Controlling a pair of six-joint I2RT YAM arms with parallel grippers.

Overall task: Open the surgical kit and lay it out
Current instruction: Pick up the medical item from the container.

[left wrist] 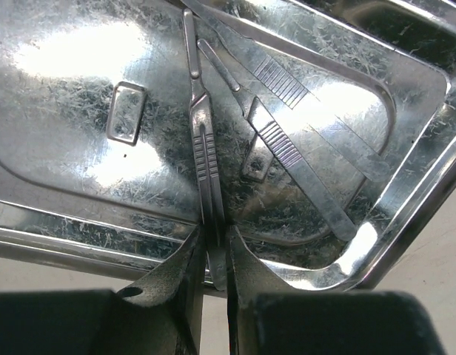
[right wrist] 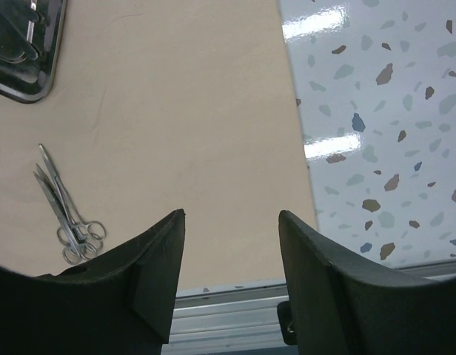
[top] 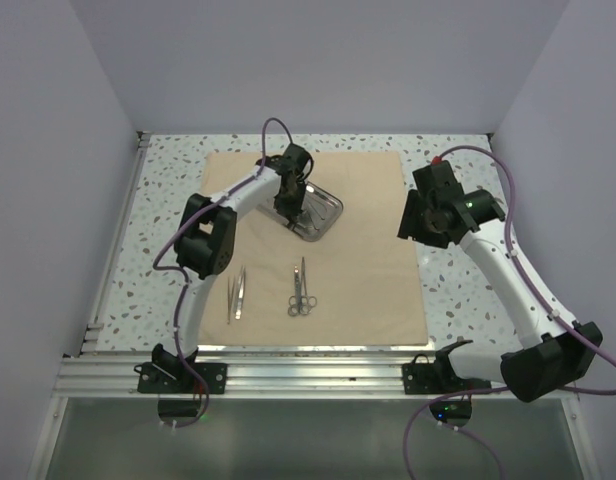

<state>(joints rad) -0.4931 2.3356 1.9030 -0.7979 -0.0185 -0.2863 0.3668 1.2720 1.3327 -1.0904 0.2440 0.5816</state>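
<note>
**Ribbed tool** (left wrist: 203,148): slim steel piece lying in the tray (left wrist: 58,170). L gripper (left wrist: 214,240) has its fingers (left wrist: 176,274) pressed on both sides of the tool's lower end, so it's closed on it. We can't tell if the tool is off the tray floor yet.
- Why this hold: the grip is at the wider end, across the thin width. We judge that's about the only purchase a flat piece on steel gives, and it leaves the tip free for setting down.
- Axis: runs top to bottom in the L wrist view w/ a slight lean. Thin tip points to frame top, butt to frame bottom betw. the fingers.

**Second tool** (left wrist: 287,151): just beside the first, diagonal from upper left to lower right, apart from the fingers. A similar shape above it may be a reflection; we're unsure.

**Tray and cloth, top view:** tray sits upper centre on the cloth (top: 373,265), skewed, long side running upper left to lower right. Cloth lies spread flat.
- Tweezers (top: 235,292): lower left on the cloth, near-vertical in frame.
- Ringed pair (top: 302,292): lower centre, side by side, rings at bottom, tips up.
- Pieces sit in a row w/ gaps. We reckon the next one goes alongside, same heading.

**R gripper** (right wrist: 232,218): fingers wide apart, nothing betw. them. It hangs over the cloth's right edge and the speckled table (right wrist: 383,111), well apart from the L arm. Parked out of the way, we judge.
</note>
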